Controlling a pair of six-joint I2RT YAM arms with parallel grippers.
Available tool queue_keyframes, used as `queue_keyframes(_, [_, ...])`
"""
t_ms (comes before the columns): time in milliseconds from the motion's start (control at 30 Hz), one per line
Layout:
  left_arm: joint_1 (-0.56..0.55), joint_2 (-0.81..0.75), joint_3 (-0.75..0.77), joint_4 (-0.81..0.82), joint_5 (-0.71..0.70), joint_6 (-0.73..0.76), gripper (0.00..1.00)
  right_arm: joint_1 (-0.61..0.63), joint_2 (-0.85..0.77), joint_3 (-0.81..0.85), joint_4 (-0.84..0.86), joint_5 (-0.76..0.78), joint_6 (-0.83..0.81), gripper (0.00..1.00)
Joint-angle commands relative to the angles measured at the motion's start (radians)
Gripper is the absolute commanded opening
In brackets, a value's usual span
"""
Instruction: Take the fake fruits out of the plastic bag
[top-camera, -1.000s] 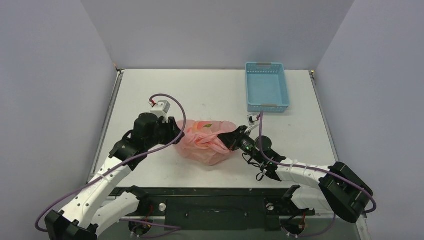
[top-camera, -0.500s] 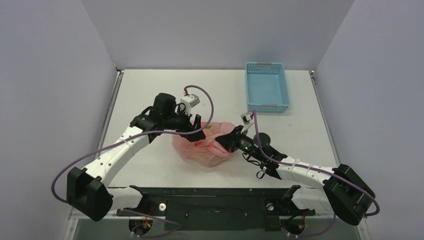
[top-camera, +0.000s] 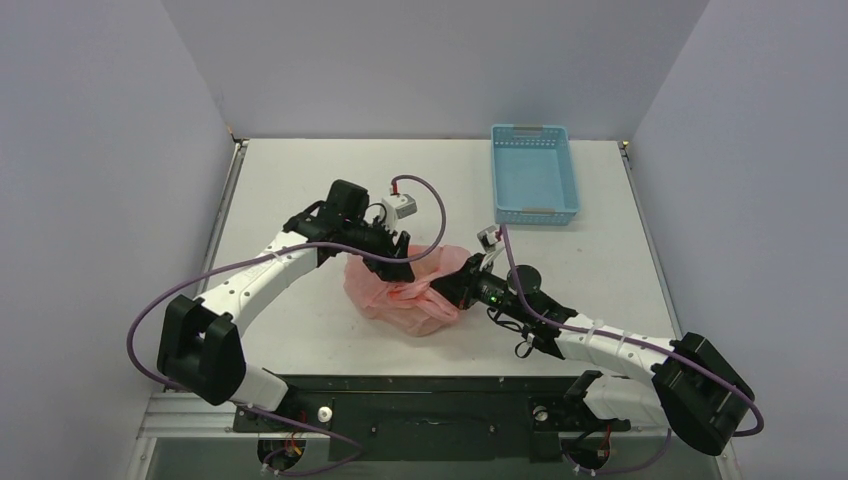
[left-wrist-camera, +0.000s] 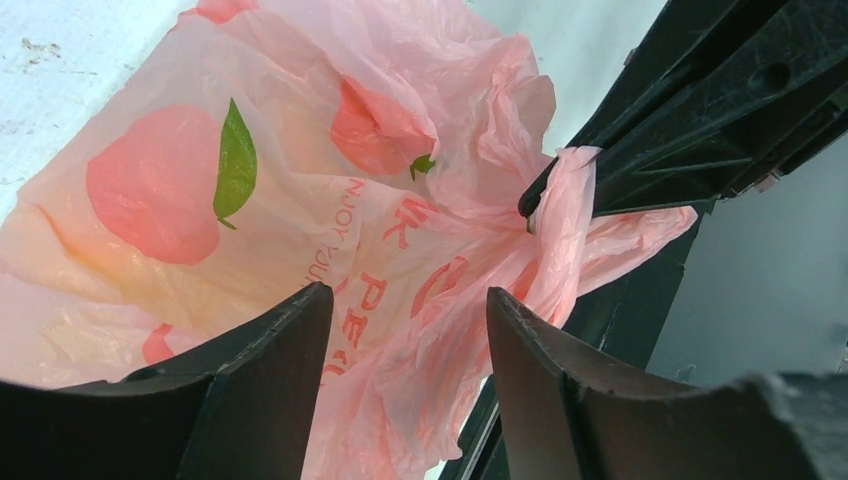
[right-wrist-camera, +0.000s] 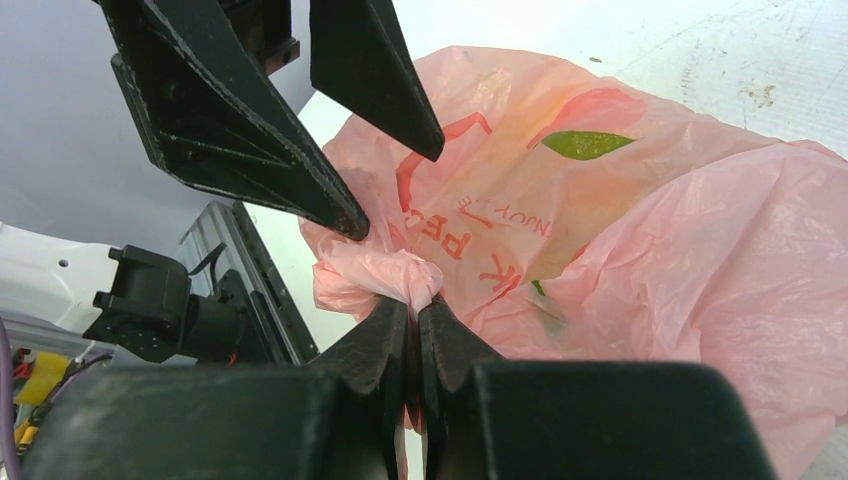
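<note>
**Figure.** A thin, crinkly, translucent pink plastic bag printed with red fruit marks is lying crumpled at the middle of the white table. The fake fruits are not showing. Only a yellowish tint is coming through the film, so the bag's contents cannot be told. The right gripper is pinching a twisted bunch of film, its jaws pressed tight together on it. The left gripper is hovering just above the bag with its fingers moderately parted, gripping nothing. To open the mouth well, the left fingers should probably be closing on a separate layer of film just beside the pinched bunch, then drawing away from the right gripper without lifting the load. The rigid light-blue slotted plastic basket is standing well apart at the far right, holding nothing visible.
</note>
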Motion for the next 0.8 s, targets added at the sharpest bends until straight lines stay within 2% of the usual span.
queue_keyframes(0, [-0.008,-0.052,-0.040,0.019,0.044,0.010,0.58,-0.005,-0.012,0.040,0.035,-0.020,-0.027,0.00])
queue_keyframes(100, [-0.011,-0.081,-0.100,0.058,0.027,-0.024,0.67,-0.005,0.000,0.043,0.045,-0.024,-0.023,0.00])
queue_keyframes(233, [-0.030,-0.059,-0.105,0.048,0.007,-0.030,0.68,-0.005,0.016,0.048,0.067,-0.032,-0.013,0.00])
queue_keyframes(300, [-0.040,-0.053,-0.102,0.053,0.003,-0.035,0.65,-0.005,0.024,0.054,0.069,-0.036,-0.010,0.00])
queue_keyframes(400, [-0.043,-0.058,-0.106,0.080,-0.079,-0.084,0.30,-0.005,0.025,0.059,0.067,-0.039,-0.009,0.00])
queue_keyframes(500, [-0.043,-0.105,-0.116,0.153,-0.195,-0.163,0.20,-0.004,0.015,0.057,0.052,-0.025,-0.013,0.00])
queue_keyframes(533, [-0.045,-0.126,-0.134,0.178,-0.309,-0.229,0.07,-0.004,0.010,0.054,0.047,-0.003,-0.006,0.00])
queue_keyframes(567, [-0.046,-0.187,-0.148,0.232,-0.382,-0.273,0.02,-0.006,-0.006,0.050,0.041,0.015,0.005,0.00])
queue_keyframes(600, [-0.046,-0.230,-0.198,0.267,-0.536,-0.369,0.00,-0.016,-0.016,0.035,0.044,0.064,0.050,0.00])
queue_keyframes(667, [-0.040,-0.380,-0.311,0.426,-0.726,-0.538,0.00,-0.028,-0.049,-0.002,0.093,0.136,0.143,0.00])
queue_keyframes(767, [-0.004,-0.607,-0.486,0.544,-0.852,-0.729,0.00,-0.031,-0.086,-0.051,0.123,0.250,0.291,0.00])
